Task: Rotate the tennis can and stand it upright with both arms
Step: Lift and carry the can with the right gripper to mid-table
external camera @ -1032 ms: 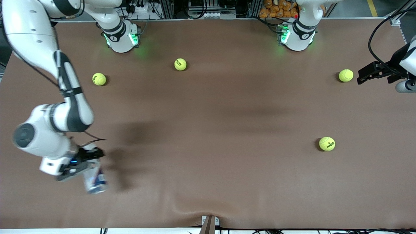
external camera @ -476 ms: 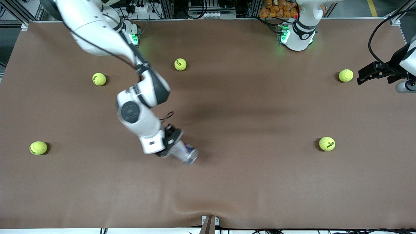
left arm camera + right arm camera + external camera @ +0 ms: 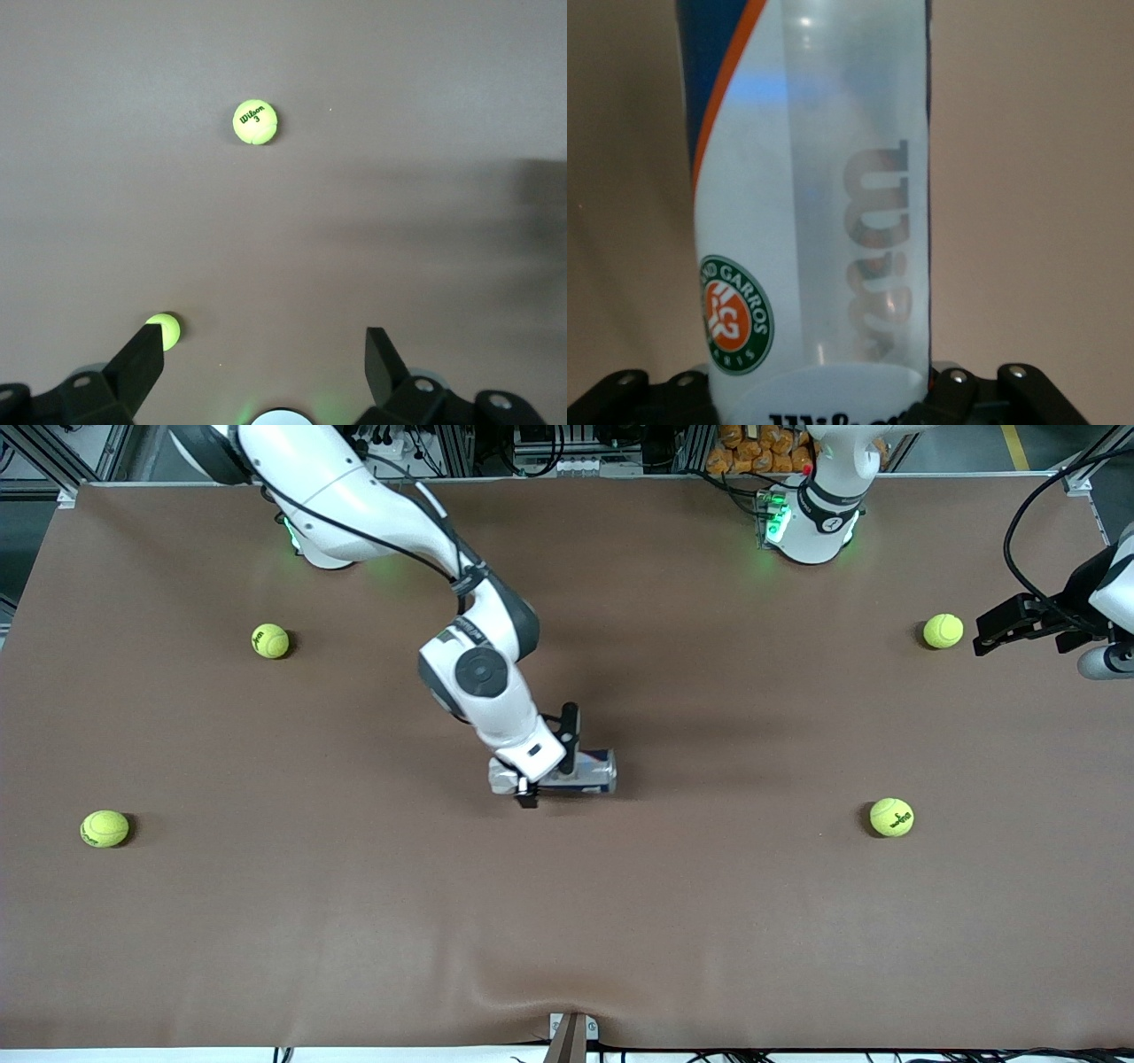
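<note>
The right end effector [image 3: 547, 755] is clamped across the tennis can [image 3: 585, 772], one finger above the tube at 12 o'clock and one below at 6 o'clock. The can lies on its side near the middle of the tabletop [image 3: 620, 939], long axis pointing toward the left arm's end. The grip sits near the middle of the tube, which I judge leaves a free end exposed so the other arm can take it for the turn to upright. The right wrist view shows the can [image 3: 811, 221] running straight out from between the fingers, label and W logo facing the camera.

The left end effector [image 3: 997, 631] waits at the left arm's end of the tabletop, fingers spread wide with nothing between them [image 3: 264, 359], just beside a tennis ball [image 3: 943, 631]. It is well apart from the can, so the handover is not yet set up

4 tennis balls lie scattered, 1 at roughly 4 o'clock from the can [image 3: 891, 817]
</note>
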You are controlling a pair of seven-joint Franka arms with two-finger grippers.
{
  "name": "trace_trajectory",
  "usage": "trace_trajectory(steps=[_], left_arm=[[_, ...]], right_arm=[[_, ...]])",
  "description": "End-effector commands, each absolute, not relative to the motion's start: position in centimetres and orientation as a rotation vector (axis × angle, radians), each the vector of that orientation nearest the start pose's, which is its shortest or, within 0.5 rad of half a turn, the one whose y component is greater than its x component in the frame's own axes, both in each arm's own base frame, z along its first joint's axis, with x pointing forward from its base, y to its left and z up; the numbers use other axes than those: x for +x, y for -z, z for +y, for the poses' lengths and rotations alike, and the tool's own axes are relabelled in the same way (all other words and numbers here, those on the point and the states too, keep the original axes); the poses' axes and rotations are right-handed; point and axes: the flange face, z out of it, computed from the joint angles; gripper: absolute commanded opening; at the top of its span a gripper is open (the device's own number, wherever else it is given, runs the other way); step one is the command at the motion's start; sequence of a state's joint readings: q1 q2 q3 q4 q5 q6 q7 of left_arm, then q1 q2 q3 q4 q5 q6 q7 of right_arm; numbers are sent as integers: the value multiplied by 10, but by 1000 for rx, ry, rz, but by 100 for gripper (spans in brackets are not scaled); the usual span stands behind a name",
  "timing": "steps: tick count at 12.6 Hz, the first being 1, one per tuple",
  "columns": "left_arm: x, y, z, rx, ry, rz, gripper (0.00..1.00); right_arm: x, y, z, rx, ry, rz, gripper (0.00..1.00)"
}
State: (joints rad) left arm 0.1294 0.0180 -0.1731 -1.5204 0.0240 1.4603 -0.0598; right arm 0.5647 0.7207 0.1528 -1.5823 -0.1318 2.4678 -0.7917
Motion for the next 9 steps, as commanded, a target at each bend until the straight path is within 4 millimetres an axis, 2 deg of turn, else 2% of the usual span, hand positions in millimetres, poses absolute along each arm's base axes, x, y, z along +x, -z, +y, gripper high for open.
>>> trace_trajectory(steps=[1,3,4,5,6,8,9], left_arm=[[550,-628,-19,-3132,-138,4,100],[551,-626,-19,-3133,-143,7,100],[551,-625,-20,-3134,-148,7,100],[554,-620,-21,-3134,-162,12,100],[558,-609,-23,-3142,-194,10,100],[574,-580,-36,-3265,-274,11,100],[584,-564,-44,-3321,-302,-3,100]], right_arm=[[543,-215,466,-2167,341,-2282,55],[542,-194,466,-2162,380,-2267,56],[543,-182,465,-2163,404,-2258,63],[545,-177,462,-2167,431,-2246,100],[546,-179,461,-2169,434,-2245,100],[549,-185,462,-2178,453,-2232,100],[551,-195,462,-2182,462,-2229,100]])
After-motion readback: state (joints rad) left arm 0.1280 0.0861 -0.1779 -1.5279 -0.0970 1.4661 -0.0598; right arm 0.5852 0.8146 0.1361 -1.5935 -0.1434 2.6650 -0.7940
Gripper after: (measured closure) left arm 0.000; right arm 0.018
